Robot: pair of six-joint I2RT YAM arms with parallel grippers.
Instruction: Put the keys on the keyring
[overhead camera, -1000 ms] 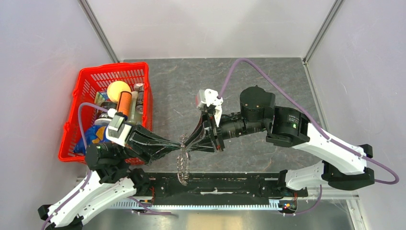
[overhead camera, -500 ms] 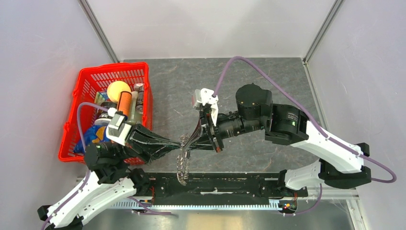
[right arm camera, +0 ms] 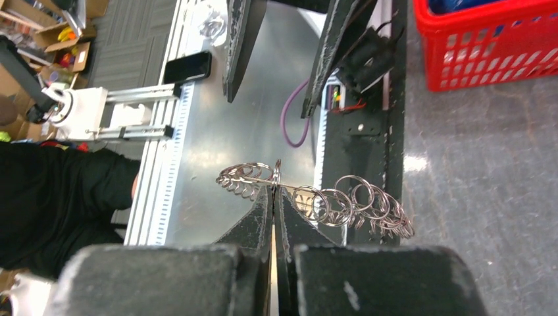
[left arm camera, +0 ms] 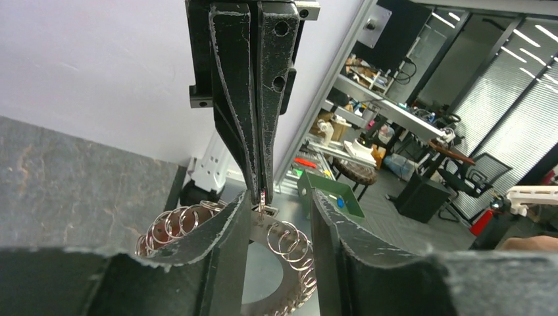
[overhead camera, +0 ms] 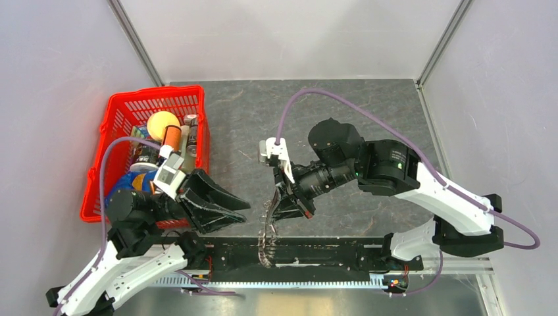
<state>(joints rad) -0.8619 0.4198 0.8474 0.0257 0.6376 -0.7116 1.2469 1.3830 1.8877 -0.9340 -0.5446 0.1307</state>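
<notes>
- We look down on a dark grey stone-patterned table [overhead camera: 316, 105] closed in by pale walls, with a black rail [overhead camera: 329, 253] along its near edge at 6 o'clock.
- At 9 o'clock on the table stands a red basket [overhead camera: 152, 93] full of mixed items. Among them we make out a yellow-orange ball [overhead camera: 162, 122].
- The right gripper [overhead camera: 276, 210] reaches in from 3 o'clock and points down toward 7 o'clock. Its own wrist view shows the jaws pressed together, pinching one wire loop of the keyring [right arm camera: 342, 201].
- The keyring [overhead camera: 266, 234] looks to us like a loop strung with many small silver split rings. It hangs from that pinch toward 6 o'clock, over the near table edge and the rail.
- From the right wrist, the rings fan out to both sides of the pinched loop, at 9 and 3 o'clock.
- The left gripper [overhead camera: 245, 214] sits at 9 o'clock of the keyring with its jaws partly open, gripping nothing. It stays apart from the rings in the top view.
- From the left wrist, the right gripper [left arm camera: 261, 191] comes down from 12 o'clock, and the rings [left arm camera: 289, 240] lie beyond the left gripper's own parted fingers [left arm camera: 224, 230].
</notes>
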